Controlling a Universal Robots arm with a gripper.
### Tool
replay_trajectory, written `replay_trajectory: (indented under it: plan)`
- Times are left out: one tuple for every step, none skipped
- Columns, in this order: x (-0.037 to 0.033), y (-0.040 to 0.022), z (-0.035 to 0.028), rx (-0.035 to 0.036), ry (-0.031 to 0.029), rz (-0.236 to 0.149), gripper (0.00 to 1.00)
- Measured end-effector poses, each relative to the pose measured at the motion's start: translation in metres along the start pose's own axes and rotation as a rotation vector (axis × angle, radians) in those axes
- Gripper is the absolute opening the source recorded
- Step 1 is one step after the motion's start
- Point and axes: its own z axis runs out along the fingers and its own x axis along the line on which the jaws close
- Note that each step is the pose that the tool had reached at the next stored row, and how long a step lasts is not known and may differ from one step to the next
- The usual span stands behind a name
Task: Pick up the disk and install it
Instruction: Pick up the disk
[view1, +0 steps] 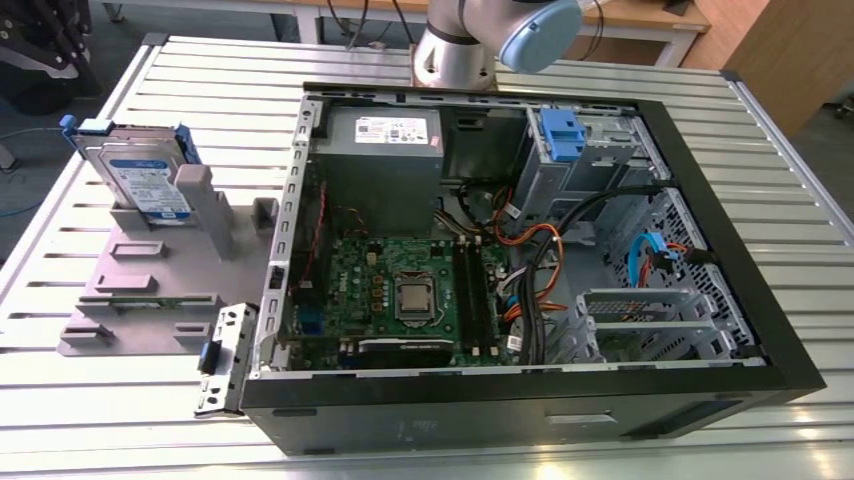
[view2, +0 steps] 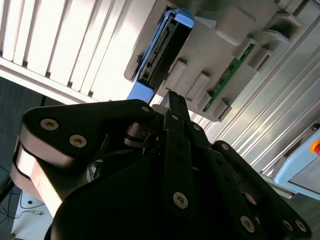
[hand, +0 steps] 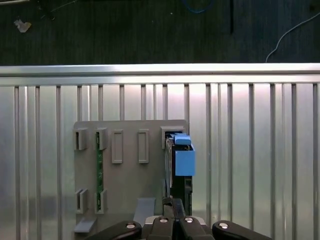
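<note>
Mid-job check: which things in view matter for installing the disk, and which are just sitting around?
For the job:
- disk, upright in the grey holder
- hand, shut, close to the disk
- open computer case

Just lying about:
- green circuit strip slotted in the holder
- metal bracket beside the case
- power supply inside the case

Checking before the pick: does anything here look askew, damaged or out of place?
Nothing stands out. The disk stands on edge in its grey holder, and the open computer case shows no visible damage.
</note>
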Motion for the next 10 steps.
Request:
replay_trajectory:
  plan:
    - [0.0000,-0.0009,0.0010,0.0001,-0.0002,0.004,0.11]
    - [-0.0001,-0.0014,0.0022,0.0002,-0.0004,0.010,0.11]
    - [-0.0001,-0.0018,0.0034,0.0001,-0.0006,0.017,0.11]
    - [-0.0001,-0.0023,0.0047,0.0000,-0.0011,0.024,0.11]
    - [-0.0001,-0.0027,0.0059,0.0000,-0.0016,0.031,0.11]
    - [-0.0001,-0.0031,0.0070,-0.0001,-0.0023,0.038,0.11]
    - [-0.0001,-0.0036,0.0082,-0.0002,-0.0030,0.044,0.11]
    - [-0.0001,-0.0041,0.0094,-0.0002,-0.0041,0.049,0.11]
    - [-0.0001,-0.0047,0.0105,-0.0003,-0.0058,0.054,0.11]
    - [-0.0002,-0.0053,0.0116,-0.0004,-0.0085,0.058,0.11]
